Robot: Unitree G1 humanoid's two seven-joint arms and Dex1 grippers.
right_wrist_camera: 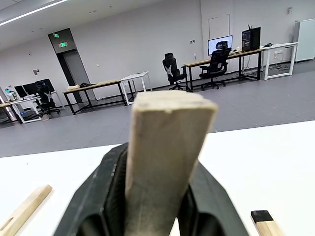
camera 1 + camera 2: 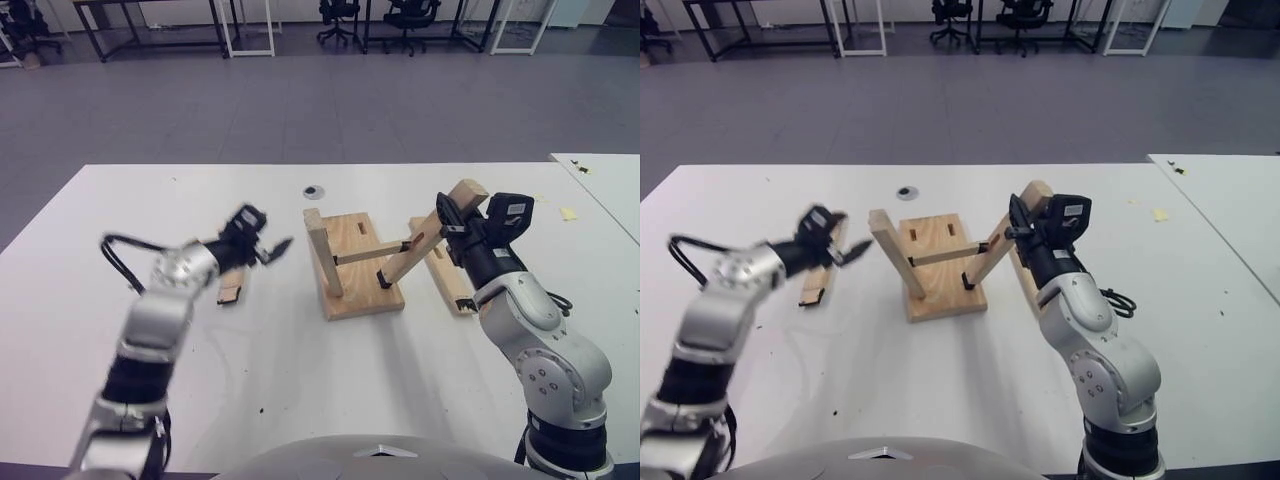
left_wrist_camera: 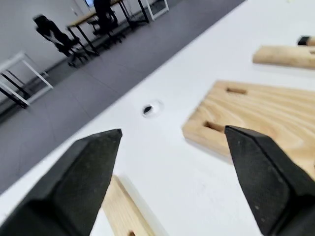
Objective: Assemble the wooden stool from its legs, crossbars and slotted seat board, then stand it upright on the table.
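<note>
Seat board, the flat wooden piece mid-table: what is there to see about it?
The seat board is a pale, rectangular wooden slab lying flat on the white table, with small slots cut in its top. One leg stands at its left side. A second, tilted leg, clamped by the right gripper, meets its right side. A thin crossbar joins them.

Open on one side of the seat board (image 2: 365,290), clamped on the other.
The left hand (image 2: 272,250) hovers left of it, fingers spread; the right hand (image 2: 452,228), right of it, grips a tilted stool leg (image 2: 412,252).
</note>
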